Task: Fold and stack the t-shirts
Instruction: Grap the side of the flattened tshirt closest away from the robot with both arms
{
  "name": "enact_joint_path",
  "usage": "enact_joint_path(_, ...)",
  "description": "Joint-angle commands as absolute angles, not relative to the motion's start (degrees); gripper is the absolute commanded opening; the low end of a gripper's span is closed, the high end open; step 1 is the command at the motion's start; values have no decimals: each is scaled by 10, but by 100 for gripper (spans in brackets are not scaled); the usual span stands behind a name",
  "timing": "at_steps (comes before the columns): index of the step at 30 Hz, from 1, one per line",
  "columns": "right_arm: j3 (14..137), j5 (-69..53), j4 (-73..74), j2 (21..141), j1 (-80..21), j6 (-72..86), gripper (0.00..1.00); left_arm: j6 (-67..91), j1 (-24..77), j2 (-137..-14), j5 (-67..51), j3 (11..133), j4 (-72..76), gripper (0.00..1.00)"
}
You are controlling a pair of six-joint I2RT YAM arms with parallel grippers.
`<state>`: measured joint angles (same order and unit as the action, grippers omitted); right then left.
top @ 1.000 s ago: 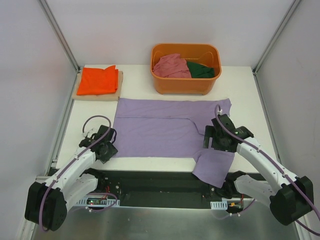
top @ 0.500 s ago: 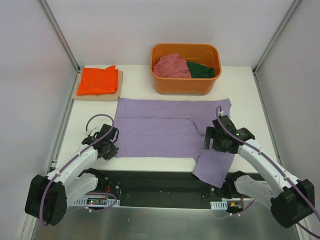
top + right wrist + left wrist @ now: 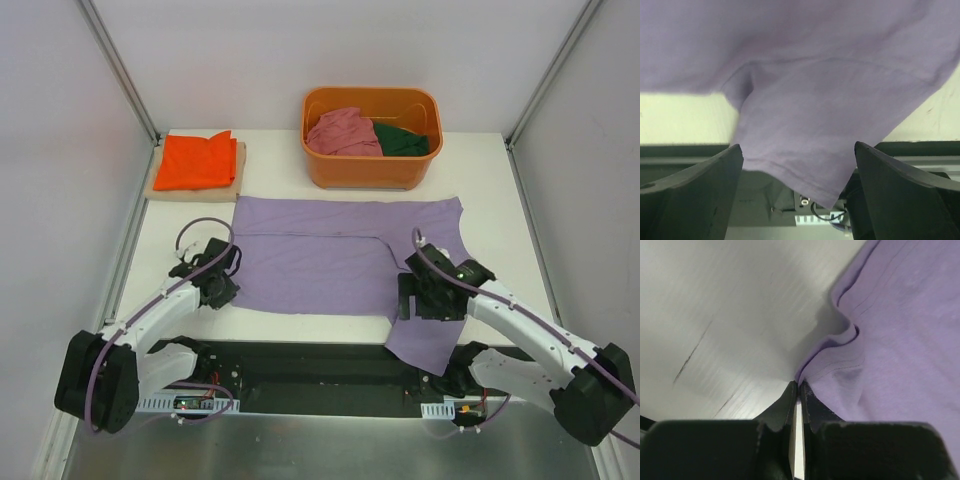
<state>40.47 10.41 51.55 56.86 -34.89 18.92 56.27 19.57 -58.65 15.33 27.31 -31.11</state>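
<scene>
Lavender t-shirt [image 3: 310,265] lies flat just in front of the orange tub [image 3: 365,172], long axis left to right along the tub's front. Left gripper [image 3: 798,385], nearly closed, pinches the hem corner farthest from the tub. Right gripper [image 3: 797,150] is spread wide and empty, hovering right over the near sleeve [image 3: 430,338]. It's the closer arm. No readable labels or writing.

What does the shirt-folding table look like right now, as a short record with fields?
lavender t-shirt: spread flat mid-table, one sleeve hanging over the near edge
left gripper: jaws shut on its near left corner
right gripper: jaws open above the hanging sleeve
orange t-shirt: folded, on tan pad, far left
orange tub: holds pink t-shirt and green t-shirt, unfolded
</scene>
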Motion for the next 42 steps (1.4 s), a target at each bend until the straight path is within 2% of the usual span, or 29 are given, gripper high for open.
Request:
enact_joint_path(1,406,75,585,590,-441,234,96,545,198,-624,187,320,-290,0)
enact_joint_path(5,401,73,631,609,-507,283,99,542,198,-637,186,323,-290,0)
enact_joint_path(9,359,-14,577,613,-533,306,91,541,198,-628,185,316,-287,0)
enact_joint_path(16,348,-52,474,666,-555,301,82,533,198,-615,185,311,-284,0)
enact_joint_path(22,373,20,519,732,-590,327,80,533,198,-614,180,306,-283,0)
enact_joint_path(29,380,109,515,768,-590,391,69,530,198,-606,180,302,-282,0)
enact_joint_path(34,384,147,547,767,-589,415,49,528,198,-606,182,301,-282,0)
enact_joint_path(38,372,140,552,747,-590,413,24,528,198,-604,181,302,-282,0)
enact_joint_path(41,373,139,559,731,-589,404,13,526,198,-600,179,304,-283,0)
enact_joint_path(42,374,142,561,728,-590,400,5,526,198,-597,179,304,-283,0)
